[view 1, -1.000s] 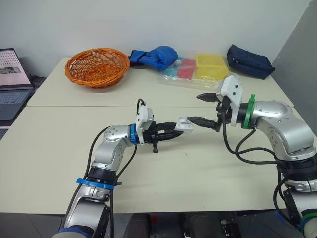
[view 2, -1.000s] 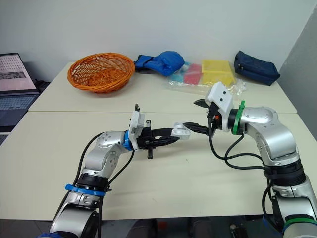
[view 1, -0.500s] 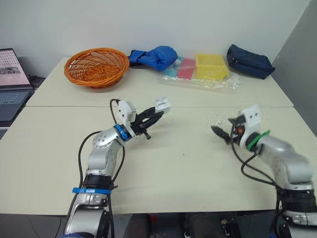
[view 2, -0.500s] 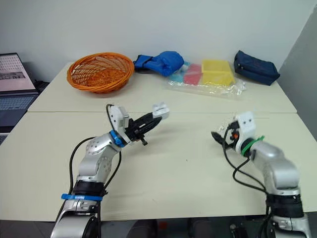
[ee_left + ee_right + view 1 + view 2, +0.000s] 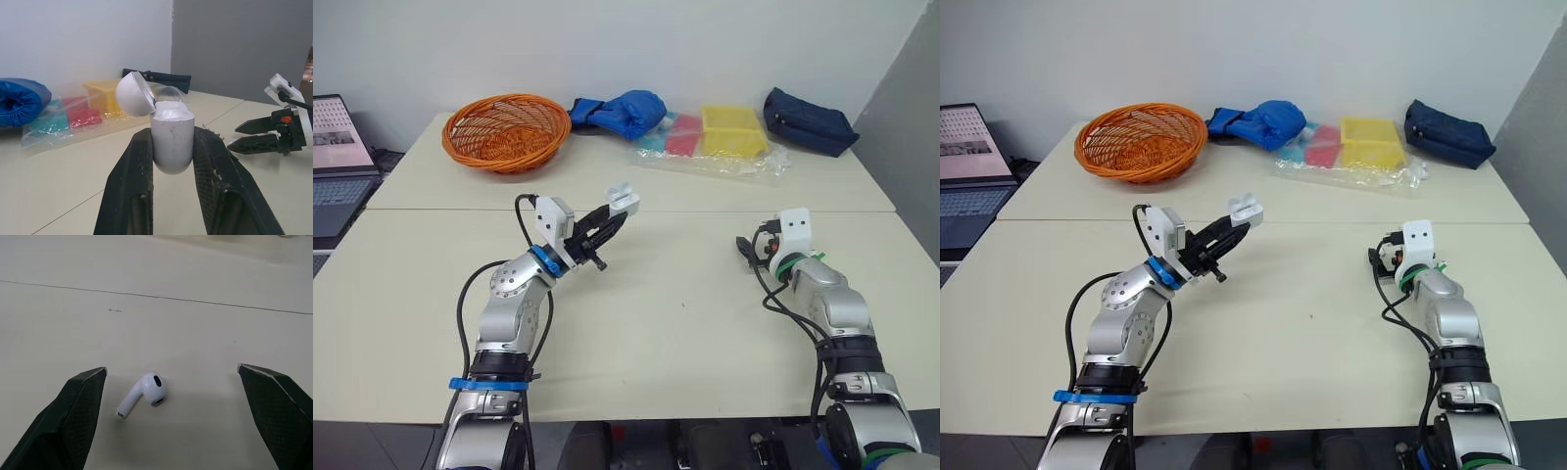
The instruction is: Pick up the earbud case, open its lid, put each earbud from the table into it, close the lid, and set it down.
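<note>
The left gripper [image 5: 610, 217] is clamped on the small white plastic earbud case [image 5: 171, 139], held above the beige tabletop [image 5: 685, 323] with its rounded lid tipped open. Well apart, at about 4 o'clock from the case, the right gripper [image 5: 171, 368] hangs low with its fingers spread wide. The white stemmed earbud [image 5: 146, 394] lies on the table below the right gripper's fingers, touching neither.

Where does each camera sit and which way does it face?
Eye views: on the head, facing forward and down over the table, both arms showing.
Left wrist view: along the left pincer gripping the open-lidded earbud case, facing the right pincer.
Right wrist view: looking down through the open right pincer at an earbud.
Shared: eye and left wrist views both show the earbud case and right pincer.
</note>
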{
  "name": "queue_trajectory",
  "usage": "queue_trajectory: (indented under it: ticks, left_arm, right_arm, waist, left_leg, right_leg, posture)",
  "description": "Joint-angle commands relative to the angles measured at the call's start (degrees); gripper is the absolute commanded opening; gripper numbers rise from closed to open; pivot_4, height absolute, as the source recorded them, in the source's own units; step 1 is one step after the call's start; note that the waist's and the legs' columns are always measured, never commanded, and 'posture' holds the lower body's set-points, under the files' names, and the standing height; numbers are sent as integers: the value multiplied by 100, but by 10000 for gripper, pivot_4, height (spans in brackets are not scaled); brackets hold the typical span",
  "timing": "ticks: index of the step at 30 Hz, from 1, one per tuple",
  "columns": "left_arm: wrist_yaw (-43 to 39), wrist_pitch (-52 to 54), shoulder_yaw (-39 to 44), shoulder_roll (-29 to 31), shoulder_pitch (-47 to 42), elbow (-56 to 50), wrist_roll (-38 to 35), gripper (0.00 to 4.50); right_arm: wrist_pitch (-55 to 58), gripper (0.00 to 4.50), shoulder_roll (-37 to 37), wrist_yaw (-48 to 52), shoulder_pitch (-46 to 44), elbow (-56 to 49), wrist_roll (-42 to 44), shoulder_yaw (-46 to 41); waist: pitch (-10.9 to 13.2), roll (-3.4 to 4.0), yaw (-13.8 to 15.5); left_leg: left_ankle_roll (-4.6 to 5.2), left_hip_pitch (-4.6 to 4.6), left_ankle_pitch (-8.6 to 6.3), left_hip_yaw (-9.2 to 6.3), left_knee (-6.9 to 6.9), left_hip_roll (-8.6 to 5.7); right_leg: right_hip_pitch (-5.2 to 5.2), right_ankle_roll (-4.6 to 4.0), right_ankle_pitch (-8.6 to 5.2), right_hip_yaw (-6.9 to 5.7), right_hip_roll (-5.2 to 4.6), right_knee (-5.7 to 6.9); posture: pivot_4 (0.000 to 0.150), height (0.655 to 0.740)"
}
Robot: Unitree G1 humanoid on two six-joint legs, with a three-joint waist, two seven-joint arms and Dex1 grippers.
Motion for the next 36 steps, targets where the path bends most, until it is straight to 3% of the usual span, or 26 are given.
queue_trajectory:
  ticks: [1,4,7,12,17,24,27,32,36]
  left_arm:
    - [70,0,17,33,-53,-295,-58,7691]
    - [93,9,6,37,-127,-263,-51,7691]
    - [94,10,3,49,-193,-229,-46,7691]
    - [72,2,-1,56,-223,-204,-43,7691]
    - [61,8,-22,47,-269,-182,-39,7691]
    - [60,17,-45,30,-282,-187,-40,7691]
    - [69,42,-45,28,-219,-265,-61,7691]
    - [-48,63,-80,91,59,-390,-94,7691]
    - [-100,22,-94,95,189,-406,-103,7691]
  right_arm:
    - [-206,44765,259,-263,-47,-22,-88,21]
    - [-291,44765,428,-443,-17,88,-246,105]
    - [-292,39154,539,-598,93,32,-362,135]
    - [-413,20246,609,-575,228,18,-419,226]
    - [-552,5605,499,-486,245,104,-447,244]
    - [-696,5285,280,117,223,110,-273,219]
    - [-532,5285,53,891,421,-502,29,334]
    - [245,5285,-1616,3209,1343,-2544,736,798]
    - [452,5285,-2788,4255,1980,-3168,1018,820]
  waist:
    - [0,0,-4]
    - [0,0,-10]
    - [-1,1,-8]
    - [-2,2,-6]
    - [-2,1,14]
    - [-2,1,18]
    - [-2,1,17]
    - [3,10,14]
    - [3,8,12]
  left_leg:
    - [0,0,0,1,0,0]
    - [0,4,0,3,0,3]
    - [0,6,0,3,5,3]
    - [1,8,1,5,9,2]
    - [1,8,1,5,10,0]
    - [1,7,1,6,10,-2]
    - [1,5,1,6,9,-1]
    - [1,-2,0,7,2,-1]
    - [2,2,-1,4,3,0]
  right_leg:
    - [-1,-1,1,0,0,0]
    - [-1,4,-2,2,1,2]
    - [0,5,-1,2,1,4]
    - [4,10,2,4,0,4]
    - [6,11,3,4,-2,3]
    - [7,14,4,4,-4,0]
    - [5,14,4,4,-3,-1]
    - [0,16,2,5,-4,-6]
    - [2,18,0,1,-4,-10]
  posture:
    - [1500,7400]
    - [1500,7400]
    - [1500,7400]
    - [1500,7400]
    - [1500,7400]
    - [1500,7400]
    - [1500,7400]
    - [1500,7400]
    - [1500,7400]
